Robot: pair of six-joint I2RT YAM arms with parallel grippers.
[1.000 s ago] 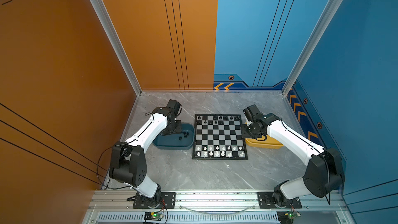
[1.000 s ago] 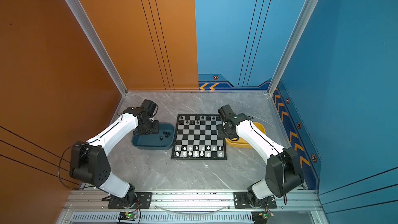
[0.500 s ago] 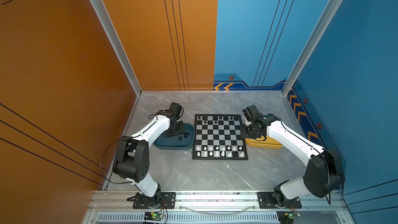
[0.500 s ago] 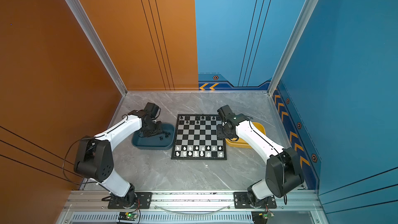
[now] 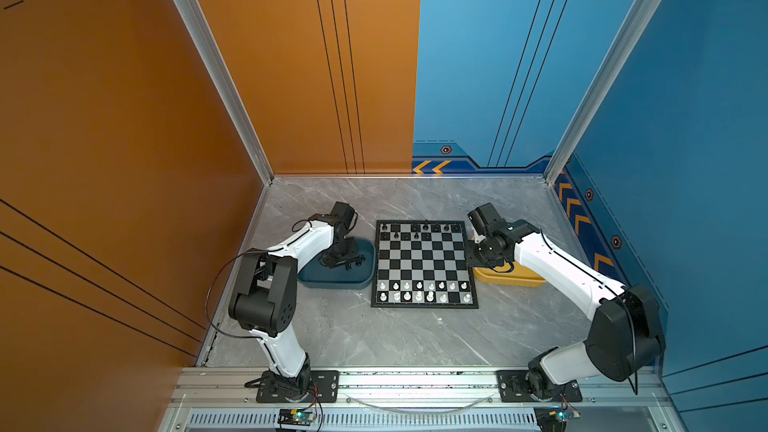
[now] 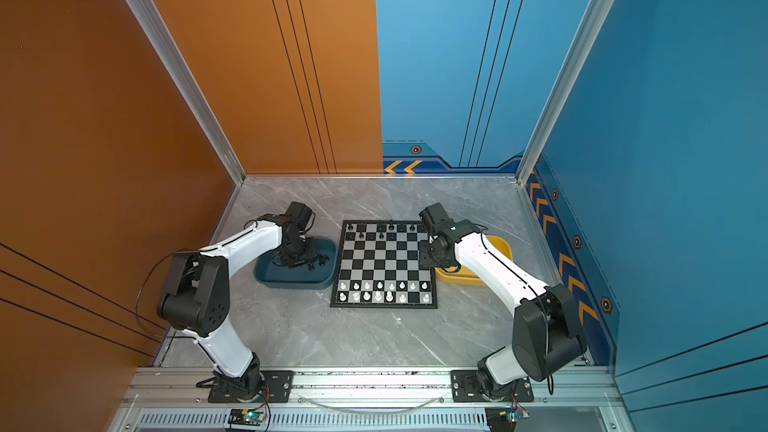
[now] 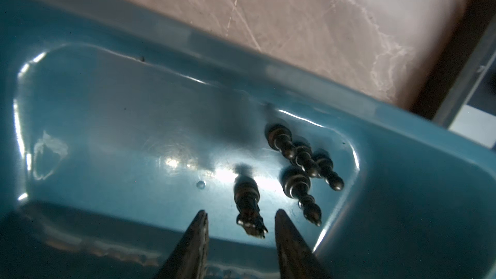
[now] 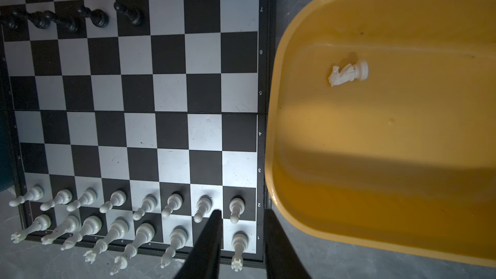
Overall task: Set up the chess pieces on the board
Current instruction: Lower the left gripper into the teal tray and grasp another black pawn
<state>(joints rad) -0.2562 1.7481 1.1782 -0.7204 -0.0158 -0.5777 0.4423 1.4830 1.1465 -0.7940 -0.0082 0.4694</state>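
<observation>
Left wrist view alone: left gripper [image 7: 240,211] jaws apart, flanking glossy black chess piece [image 7: 247,202] in dark teal plastic tray [image 7: 107,119]. Right gripper [image 8: 242,212] jaws apart, empty, over edge of flat black-and-silver chessboard [image 8: 139,97]. Top views hide both gaps.

- A robotics lab's enclosed test cell.
- Orange wall panels [image 5: 104,118] and blue wall panels [image 5: 478,56] box in a grey marble-look tabletop [image 5: 415,338] (aluminium posts [image 5: 218,76] at the corners).
- Two robot arm bases [image 5: 291,386] bolted to an aluminium front rail [image 5: 415,380].
</observation>
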